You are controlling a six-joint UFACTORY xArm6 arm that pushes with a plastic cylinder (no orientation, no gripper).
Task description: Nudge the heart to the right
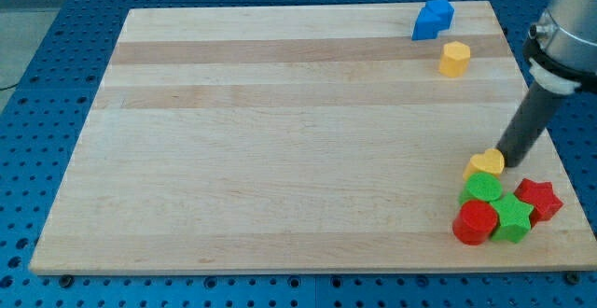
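The yellow heart (484,164) lies near the board's right edge, low in the view. My tip (509,157) is right beside the heart on its right side, touching or nearly touching it. The dark rod slants up to the arm at the view's right edge. Just below the heart sits a green round block (482,189), close against it.
Below the heart is a tight cluster: a red cylinder (476,223), a green star (513,218) and a red star (539,199). A blue block (432,19) and a yellow hexagon (454,58) lie at the top right. The board's right edge (550,140) is close.
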